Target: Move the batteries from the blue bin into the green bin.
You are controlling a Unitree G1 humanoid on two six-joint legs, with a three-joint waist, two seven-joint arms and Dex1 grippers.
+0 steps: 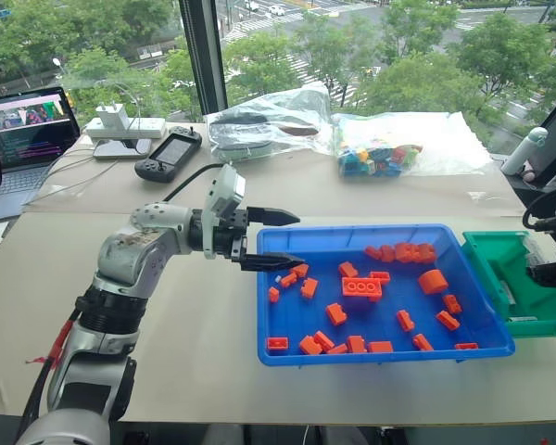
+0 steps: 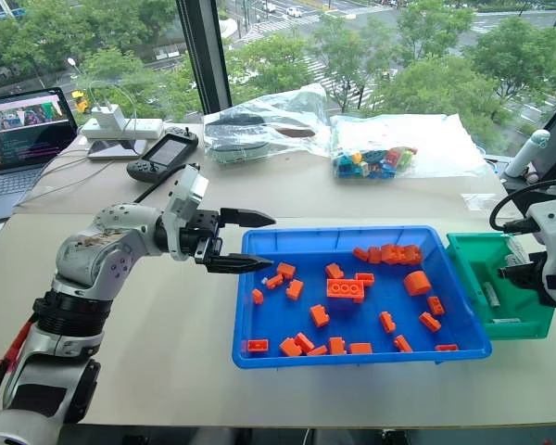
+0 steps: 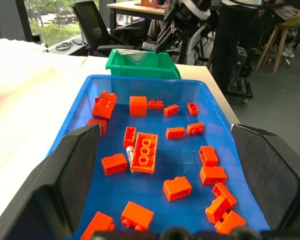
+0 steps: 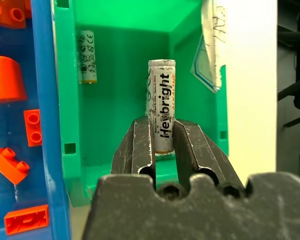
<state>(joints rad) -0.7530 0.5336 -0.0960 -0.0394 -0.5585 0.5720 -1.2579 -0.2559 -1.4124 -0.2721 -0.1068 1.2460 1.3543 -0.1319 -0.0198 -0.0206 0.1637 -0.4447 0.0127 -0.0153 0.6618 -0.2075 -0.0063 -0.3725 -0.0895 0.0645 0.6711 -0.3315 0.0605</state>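
Note:
The blue bin (image 1: 380, 355) lies on the table, strewn with several orange bricks (image 1: 361, 286). One battery (image 3: 131, 159) lies in it, half tucked under a large flat brick. My left gripper (image 1: 287, 241) hovers open at the bin's left rim, pointing across it with nothing between its fingers. The green bin (image 2: 528, 320) stands against the blue bin's right end. Above it my right gripper (image 4: 162, 132) is shut on a white battery (image 4: 161, 85) printed with black letters. Another battery (image 4: 87, 56) lies on the green bin's floor.
At the back of the table are a laptop (image 1: 23, 139), a handheld game controller (image 1: 167, 153), a white power strip (image 1: 120, 128) and two clear plastic bags, one holding coloured bricks (image 1: 380, 158). A white cylinder (image 1: 524, 153) stands at the far right.

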